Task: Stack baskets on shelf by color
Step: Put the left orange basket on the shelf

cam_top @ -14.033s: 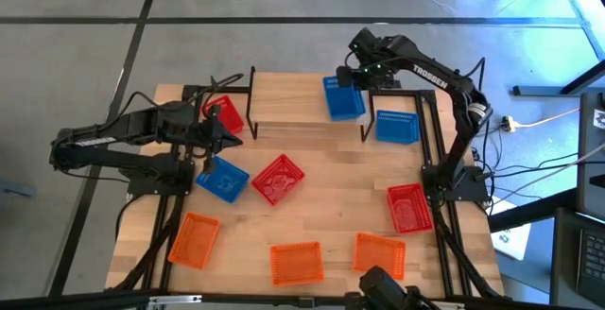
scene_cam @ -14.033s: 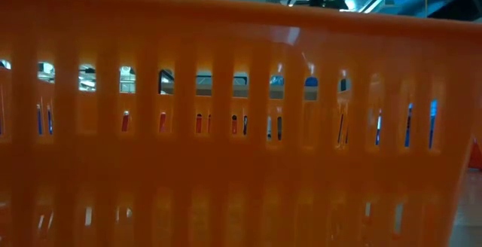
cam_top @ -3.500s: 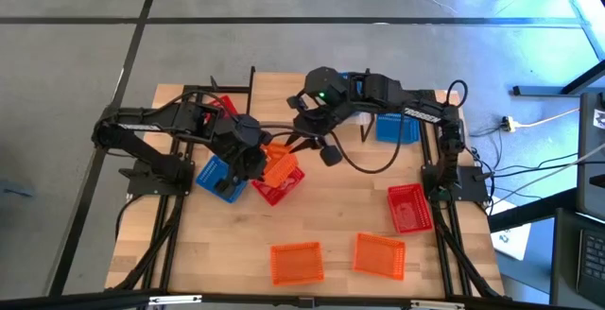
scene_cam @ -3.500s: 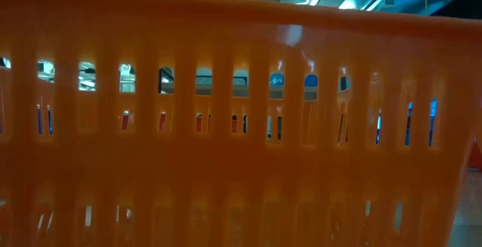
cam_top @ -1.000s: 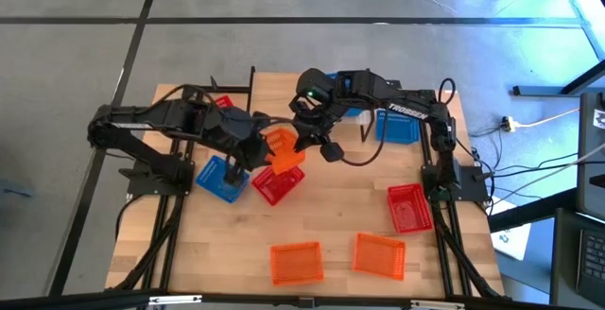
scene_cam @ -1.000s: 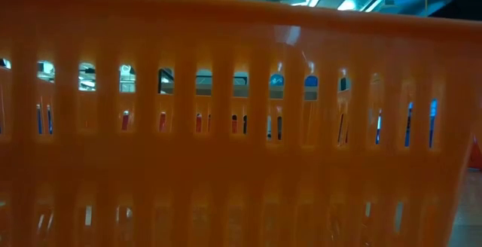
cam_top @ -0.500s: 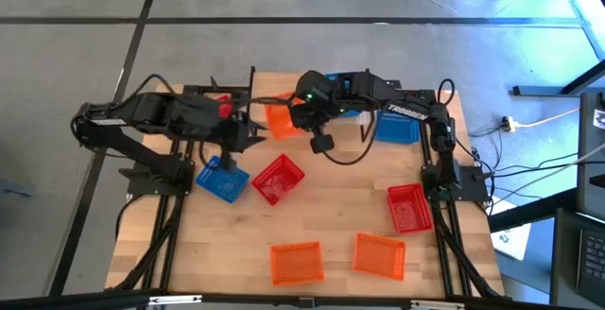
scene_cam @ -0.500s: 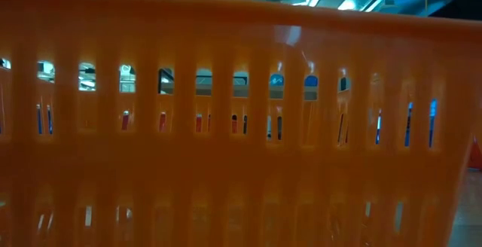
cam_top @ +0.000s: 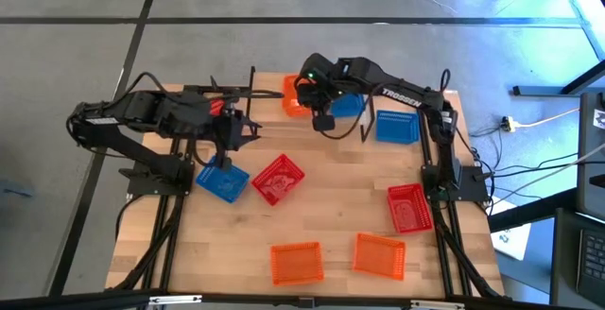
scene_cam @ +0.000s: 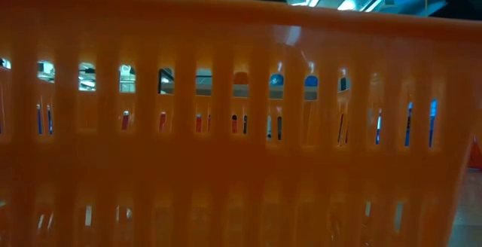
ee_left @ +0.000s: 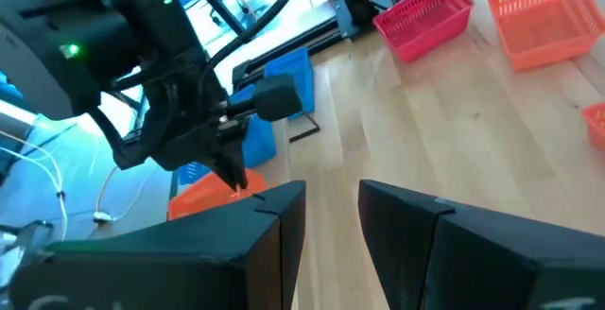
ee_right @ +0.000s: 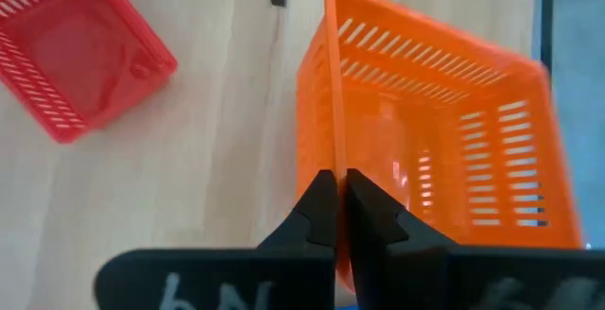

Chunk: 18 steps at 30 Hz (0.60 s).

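Right wrist view alone shows the right hand (ee_right: 336,201) apparently pinching the orange basket's (ee_right: 454,168) wall.

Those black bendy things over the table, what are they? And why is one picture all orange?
They are two robot arms, seen from above. The right gripper has its fingers shut on an orange basket over the shelf. The left gripper waits with fingers open. One camera sits at table height right behind another orange basket, so orange fills that picture. Two more cameras ride on the wrists. Red, blue and orange baskets lie on the table.
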Motion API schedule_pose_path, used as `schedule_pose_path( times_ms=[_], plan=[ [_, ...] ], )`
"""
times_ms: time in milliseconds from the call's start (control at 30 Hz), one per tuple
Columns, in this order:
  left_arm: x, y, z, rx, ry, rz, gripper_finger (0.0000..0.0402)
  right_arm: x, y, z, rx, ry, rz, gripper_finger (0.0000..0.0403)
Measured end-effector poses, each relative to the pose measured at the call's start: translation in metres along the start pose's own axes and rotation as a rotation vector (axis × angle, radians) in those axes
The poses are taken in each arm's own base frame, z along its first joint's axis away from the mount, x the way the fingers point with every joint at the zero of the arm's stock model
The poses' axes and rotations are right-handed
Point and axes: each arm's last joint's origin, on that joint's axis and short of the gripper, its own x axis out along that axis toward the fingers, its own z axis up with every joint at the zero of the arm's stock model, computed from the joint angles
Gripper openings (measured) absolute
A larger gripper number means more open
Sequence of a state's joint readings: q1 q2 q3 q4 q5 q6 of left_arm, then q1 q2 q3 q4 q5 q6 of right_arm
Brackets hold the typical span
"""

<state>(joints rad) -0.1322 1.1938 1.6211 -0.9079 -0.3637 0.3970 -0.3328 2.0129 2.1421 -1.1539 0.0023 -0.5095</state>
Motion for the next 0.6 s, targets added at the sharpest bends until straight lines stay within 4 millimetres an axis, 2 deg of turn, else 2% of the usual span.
schedule_pose_path(
  times_ms=[200, 367, 600],
  plan=[
    [0.0, 0.0, 0.0, -0.002, -0.001, -0.001, 0.0094, 0.02, -0.004, -0.015, -0.026, 0.062, 0.017, 0.0002],
    [0.0, 0.0, 0.0, -0.002, -0.001, -0.001, 0.0094, 0.024, -0.003, -0.018, -0.023, 0.084, 0.029, 0.0004],
    [0.0, 0.0, 0.0, -0.002, -0.001, -0.002, 0.0094, 0.026, 0.001, -0.024, -0.025, 0.144, 0.067, 0.0046]
  ],
)
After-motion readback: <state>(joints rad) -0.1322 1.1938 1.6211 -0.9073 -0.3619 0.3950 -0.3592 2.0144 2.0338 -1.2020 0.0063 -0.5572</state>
